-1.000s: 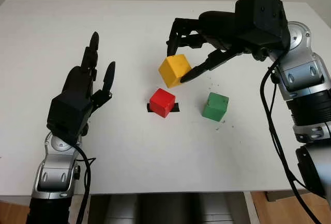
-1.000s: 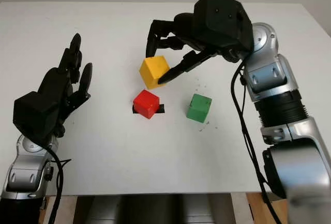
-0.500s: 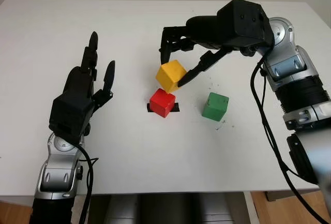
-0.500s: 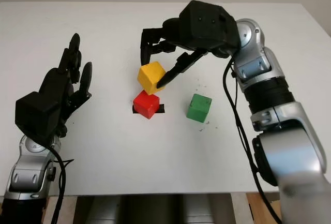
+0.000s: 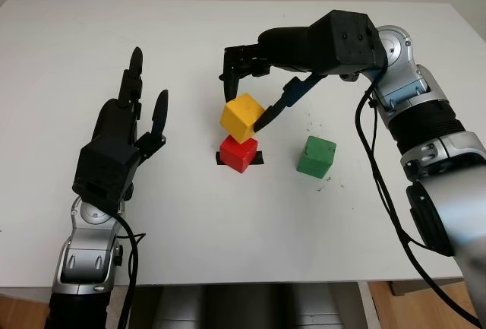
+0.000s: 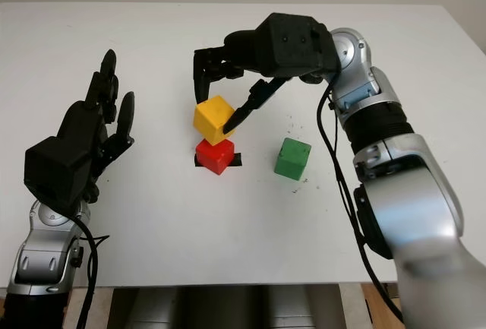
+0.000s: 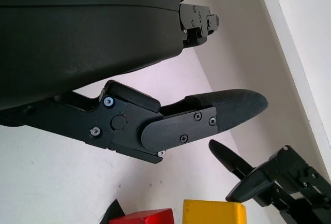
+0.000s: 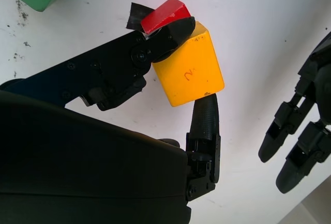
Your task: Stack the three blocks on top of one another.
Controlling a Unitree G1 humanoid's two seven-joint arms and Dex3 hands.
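**benchwatcher:** While I'm standing here next to the rig, quick question for you lot. The right hand has its fingers pinched on the yellow block, one fingertip on the near side and the others hooked over the far edge. It's holding the block tilted, a corner pointing down, just above the red block. The red one sits on a bit of black tape on the table. The green block is off to the right, well apart from both. What's the likeliest way this goes sideways?

**stackfan:** I'd say the tilt, honestly. If it lets go like that, the yellow lands on an edge instead of a face and probably rolls off the red. From the wrist camera it also looks offset rather than centred over the red, so even a flat drop might overhang. Can't tell from where you are whether they're already touching?

**benchwatcher:** Nope, not touching. Looks like a clear gap, no contact at any corner.

**stackfan:** Then the other risk is that lower finger catching the red block and shoving it off the tape as it comes down. What's the left hand doing?

**benchwatcher:** Open, holding nothing, raised over the left side of the table, well clear.
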